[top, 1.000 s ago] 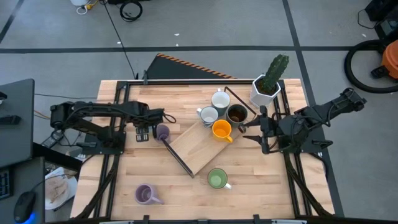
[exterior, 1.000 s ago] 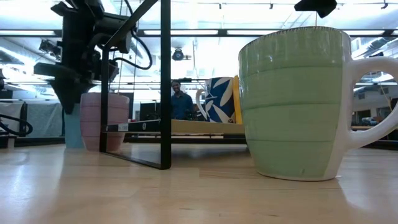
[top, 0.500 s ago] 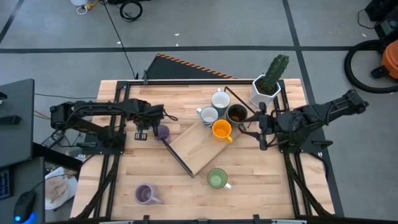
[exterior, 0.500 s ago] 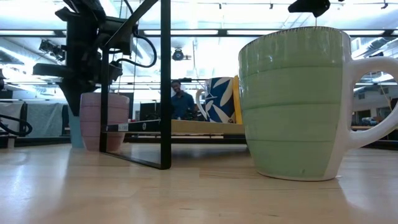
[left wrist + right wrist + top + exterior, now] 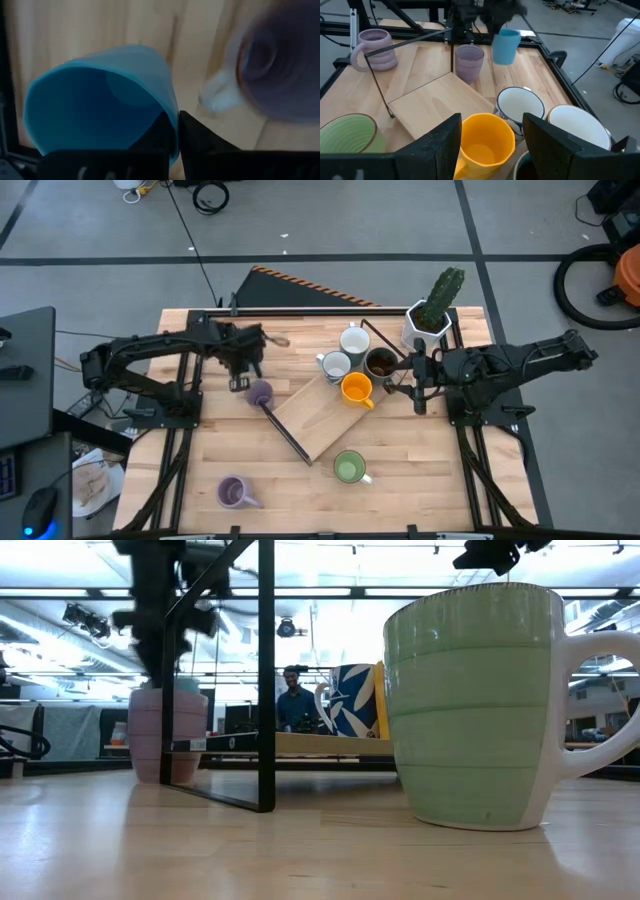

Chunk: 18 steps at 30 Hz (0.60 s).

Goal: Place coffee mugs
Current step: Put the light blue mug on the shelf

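Observation:
My left gripper [image 5: 240, 370] is shut on a plain blue mug [image 5: 506, 46], which is up off the table beside a lilac mug [image 5: 260, 392] at the board's left corner. My right gripper [image 5: 418, 388] is open in the air, right of the orange mug [image 5: 357, 389]. Around the far end of the wooden board [image 5: 320, 420] are a white mug [image 5: 354, 340], a blue-patterned mug [image 5: 335, 365] and a dark brown mug [image 5: 381, 363]. A green mug [image 5: 349, 468] and a second lilac mug [image 5: 235, 493] stand near the table's front. My left gripper pinches the blue mug's wall at the rim [image 5: 172, 112], one finger inside the mug and one outside. The fingers come from above, pointing down. The mug hangs below them, mouth up and slightly tilted, clear of the table.
A white angular pot with a green cactus [image 5: 428, 320] stands at the far right corner. A thin black frame [image 5: 285, 432] runs along the board's left edge and rises over it. A person [image 5: 291, 700] shows in the room behind the table.
My left gripper has shut on the blue mug's rim, then risen and moved toward the table's far edge, lifting the mug clear of the table beside the lilac mug. My right gripper has swung a little toward the far edge, still open.

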Motion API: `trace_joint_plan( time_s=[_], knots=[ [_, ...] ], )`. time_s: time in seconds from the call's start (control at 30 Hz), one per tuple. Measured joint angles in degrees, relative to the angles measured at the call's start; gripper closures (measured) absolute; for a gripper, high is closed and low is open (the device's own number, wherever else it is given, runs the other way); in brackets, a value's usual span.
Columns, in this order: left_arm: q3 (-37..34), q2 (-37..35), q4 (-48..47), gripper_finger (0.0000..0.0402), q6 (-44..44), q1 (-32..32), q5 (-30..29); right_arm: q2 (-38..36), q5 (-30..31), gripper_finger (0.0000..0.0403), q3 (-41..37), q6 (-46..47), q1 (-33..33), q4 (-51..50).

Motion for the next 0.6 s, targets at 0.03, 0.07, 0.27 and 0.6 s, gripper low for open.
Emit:
trace_joint_plan(
  time_s=[0.03, 0.07, 0.27, 0.6],
  knots=[
    [1.8, 0.0, -0.3, 0.038, -2.1, 0.6, 0.8, 0.0, -0.5, 0.0187, 0.0, 0.1, -0.4, 0.0],
    [3.6, 0.0, -0.5, 0.038, -4.4, 1.1, 1.8, 0.0, -1.0, 0.0187, 0.0, 0.2, -0.8, 0.0],
    [13.7, 0.9, -0.5, 0.038, -20.1, 4.5, 5.3, 0.0, -2.4, 0.0187, 0.0, -0.2, -3.7, -0.5],
    [28.3, 12.8, -4.1, 0.0377, -29.6, 1.2, 11.9, 0.2, -5.8, 0.0187, 0.0, -0.7, -5.6, -0.5]
  ],
)
